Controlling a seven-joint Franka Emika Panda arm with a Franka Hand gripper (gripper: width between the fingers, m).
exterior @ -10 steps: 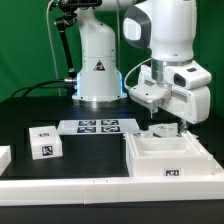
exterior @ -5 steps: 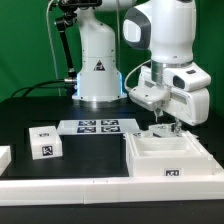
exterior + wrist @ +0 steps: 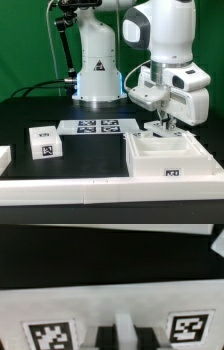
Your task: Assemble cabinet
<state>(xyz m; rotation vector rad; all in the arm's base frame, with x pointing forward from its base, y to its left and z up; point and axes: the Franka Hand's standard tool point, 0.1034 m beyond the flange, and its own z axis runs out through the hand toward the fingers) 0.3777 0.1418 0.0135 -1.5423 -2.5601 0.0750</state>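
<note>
The large white cabinet frame [image 3: 172, 160] lies open side up at the exterior view's right, with a marker on its front face. My gripper [image 3: 160, 126] is down at a separate white piece behind the frame. In the wrist view, the dark fingers [image 3: 105, 338] stand close on either side of a thin white wall [image 3: 125, 328], and the gripper [image 3: 125, 339] looks shut on it. Two markers [image 3: 48, 335] flank the wall on the white surface. A small white drawer box [image 3: 44, 142] with a marker sits apart on the black table at the left.
The marker board [image 3: 98, 126] lies flat between the drawer box and the frame. The white robot pedestal [image 3: 98, 72] stands behind it. Another white part [image 3: 3, 157] shows at the left edge. A white border [image 3: 90, 190] runs along the table's front.
The gripper has closed on the separate white piece behind the frame. The frame and the drawer box have not moved.
</note>
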